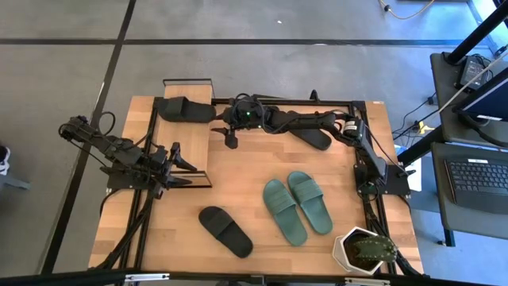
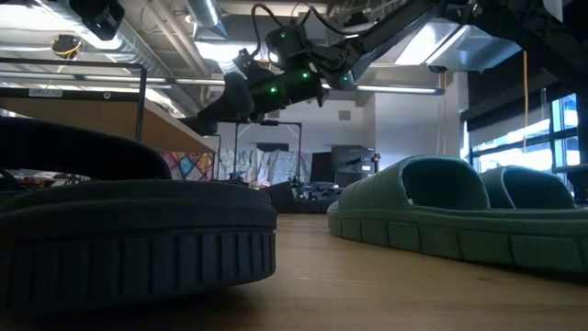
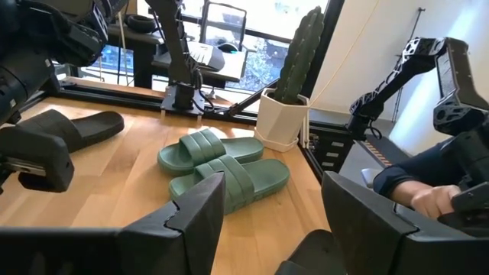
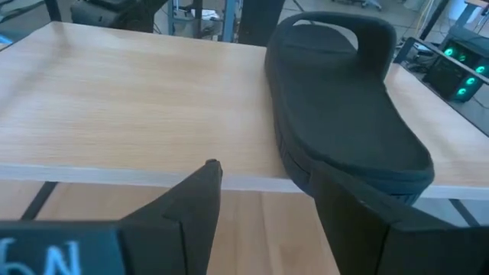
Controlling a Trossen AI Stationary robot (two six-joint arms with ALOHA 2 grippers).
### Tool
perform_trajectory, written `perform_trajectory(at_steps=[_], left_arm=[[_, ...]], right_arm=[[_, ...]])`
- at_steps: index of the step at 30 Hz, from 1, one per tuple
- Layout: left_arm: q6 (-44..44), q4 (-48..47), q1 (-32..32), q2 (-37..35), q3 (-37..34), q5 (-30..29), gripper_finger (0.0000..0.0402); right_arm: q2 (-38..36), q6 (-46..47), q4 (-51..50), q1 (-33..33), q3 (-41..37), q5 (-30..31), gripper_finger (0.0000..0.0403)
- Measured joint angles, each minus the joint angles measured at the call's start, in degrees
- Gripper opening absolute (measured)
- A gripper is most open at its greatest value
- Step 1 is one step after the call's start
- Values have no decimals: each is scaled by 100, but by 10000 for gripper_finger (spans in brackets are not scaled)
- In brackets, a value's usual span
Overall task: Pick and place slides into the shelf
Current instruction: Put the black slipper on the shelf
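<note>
Black rubber slide (image 4: pixel 348 99) lying on the light wooden shelf board (image 4: pixel 130 107), far left. Right gripper (image 4: pixel 263 218) just beside it, parted, empty. Withdraw level, avoiding a nudge.

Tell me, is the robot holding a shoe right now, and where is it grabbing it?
No. The left gripper is open and empty. The right gripper is open at the shelf edge, beside the black slide, not gripping it.

Teal-green slides (image 1: pixel 297 206), black slide (image 1: pixel 225 231)
</note>
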Motion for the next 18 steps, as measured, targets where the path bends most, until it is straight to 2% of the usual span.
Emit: perform_trajectory(at_steps=[6, 14, 18], left_arm=[[2, -70, 0, 0, 0, 0, 208], [4, -151, -2, 0, 0, 0, 208], [1, -420, -1, 4, -2, -2, 208]], right_arm=[[-249, -400, -551, 125, 0, -315, 204], [-1128, -1680, -2472, 714, 9, -404, 204], [-1475, -1686, -3339, 1159, 9, -195, 204]])
